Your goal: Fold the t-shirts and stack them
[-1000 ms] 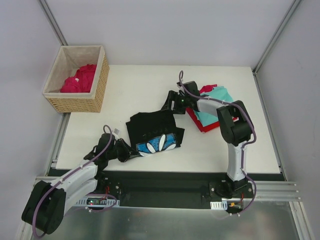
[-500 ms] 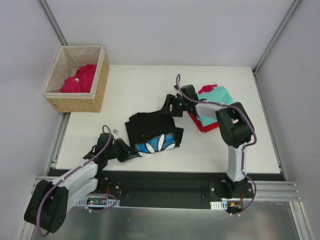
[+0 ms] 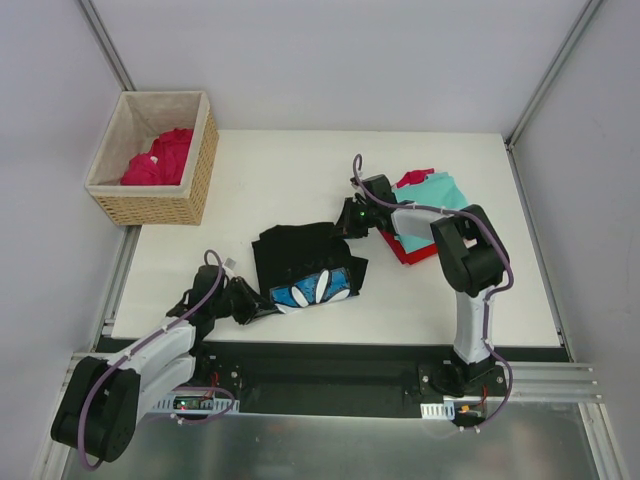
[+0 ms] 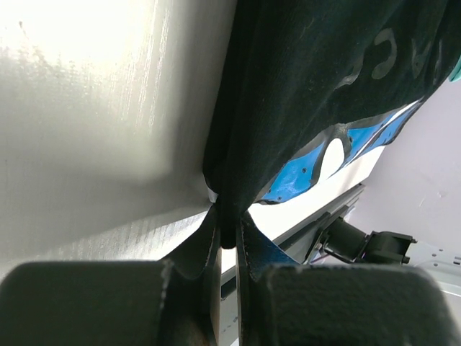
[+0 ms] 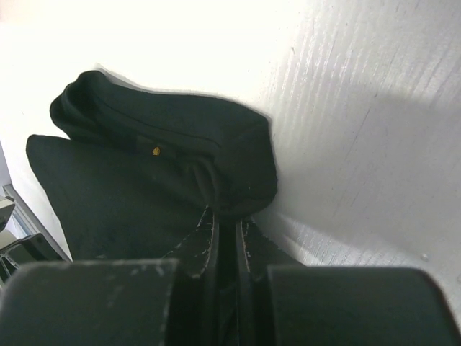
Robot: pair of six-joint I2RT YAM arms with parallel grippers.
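Black t-shirt [image 3: 305,262] lay bunched mid-table [image 3: 270,180], part-folded, blue/white print showing at its near edge. Left pincer [image 4: 227,231] was clamped on a thin pinch of the near-left hem, cloth squeezed flat btwn the jaws. Right pincer [image 5: 227,218] was likewise closed on a rolled, seamed fold at the far-right corner.

Teal t-shirt [image 3: 432,195] sat on the red t-shirt [image 3: 405,250] as a stack at the right, just beside the right arm. Crimson-pink t-shirt [image 3: 158,160] was in the basket [image 3: 160,207], far left.

Handling, judged: soft, limp, light, not fragile. No stiffness, so anything not gripped would sag or drag, and layers would likely shift vs each other. Matt table prob gave enough friction to pull creases in, not let it slide clean.

Best hold looked like hem/corner edges, two pts well apart, so the span btwn hangs straight. Right-side grip was on a thick roll, so it might've caught only outer layers & could let inner ones slip. A flatter single-edge pinch, like the left one, seemed safer
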